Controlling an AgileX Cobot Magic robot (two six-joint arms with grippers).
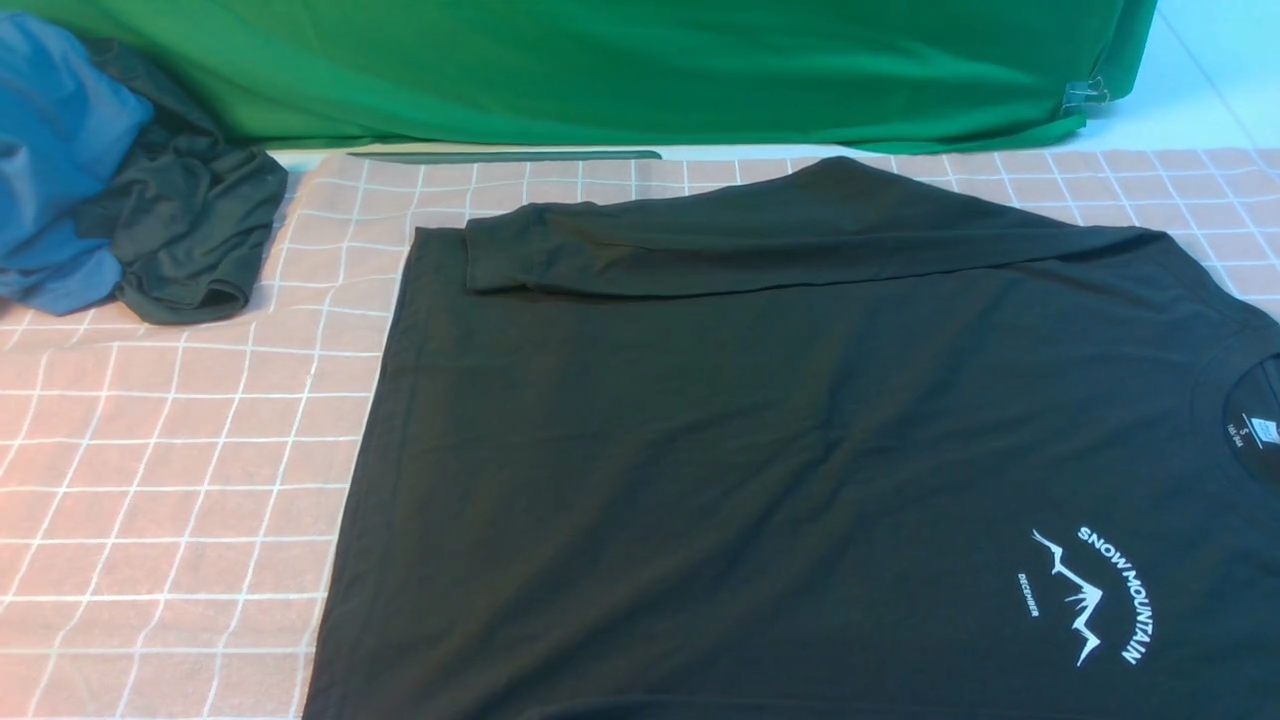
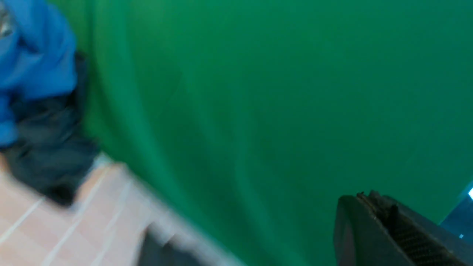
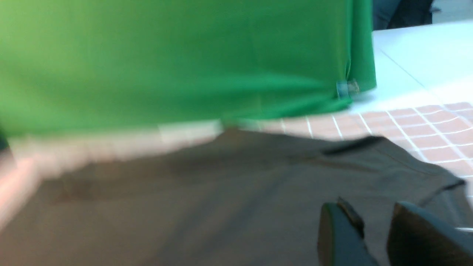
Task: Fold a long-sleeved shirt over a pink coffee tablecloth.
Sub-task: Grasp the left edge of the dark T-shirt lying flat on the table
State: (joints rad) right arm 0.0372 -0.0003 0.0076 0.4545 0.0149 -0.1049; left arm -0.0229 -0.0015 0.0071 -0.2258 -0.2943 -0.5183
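Note:
The black long-sleeved shirt lies flat on the pink coffee tablecloth, with its collar at the right and the white mountain print facing up. One sleeve is folded across the far edge of the body. Neither gripper shows in the front view. In the left wrist view my left gripper is shut with nothing in it, in front of green cloth. In the right wrist view my right gripper hangs open and empty above the shirt. Both wrist views are blurred.
A bright green cloth hangs along the back. A blue garment and a small dark garment lie bunched at the far left. White tabletop shows at the far right, beyond the tablecloth.

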